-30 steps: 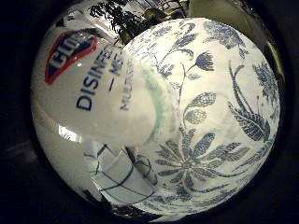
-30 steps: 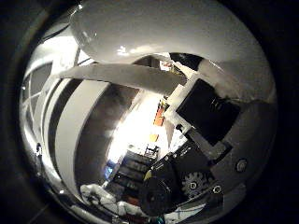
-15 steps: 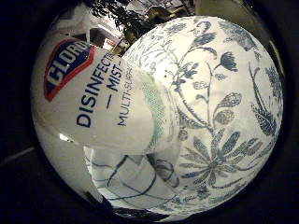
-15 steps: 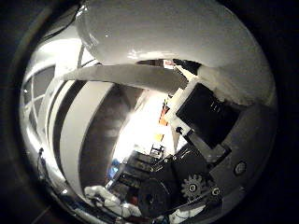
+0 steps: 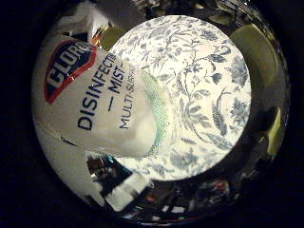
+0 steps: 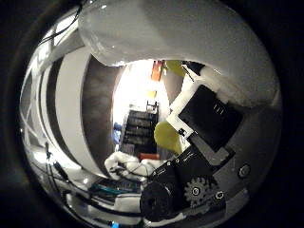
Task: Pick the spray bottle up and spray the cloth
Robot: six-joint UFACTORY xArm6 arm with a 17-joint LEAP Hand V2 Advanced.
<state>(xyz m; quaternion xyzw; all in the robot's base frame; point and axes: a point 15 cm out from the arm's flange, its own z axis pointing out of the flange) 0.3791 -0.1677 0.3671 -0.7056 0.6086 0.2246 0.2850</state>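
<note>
1. The spray bottle (image 5: pixel 102 102) fills much of the little-finger-side palm view, so it sits close against the palm. Its body is white, with a red-and-blue badge and dark blue lettering, and a translucent green-tinted band runs round the end nearer the patterned surface.
2. In the thumb-side palm view the same bottle shows as a broad white curved surface arching over the scene, again very near the camera.
3. The hand (image 6: pixel 204 137) shows there as white and black parts, with a black block, a small gear and a round black piece; its fingers (image 6: pixel 223 83) curl up against the white bottle wall, grasping the bottle.
4. Behind the bottle lies a round table (image 5: pixel 199 90) covered in a white cover printed with blue flowers, leaves and vines. The bottle overlaps the table's edge in the view; whether it touches the cover I cannot tell.
5. A yellow-green object (image 5: pixel 254 47) sits beyond the table's rim, partly cut by the view's dark border.
6. A yellow-green rounded shape (image 6: pixel 168 135) also appears just beside the hand's black block in the thumb-side view; what it is I cannot tell.
7. Farther off in that view stand a dark shelf unit (image 6: pixel 137 128) and a bright lit stretch of room.
</note>
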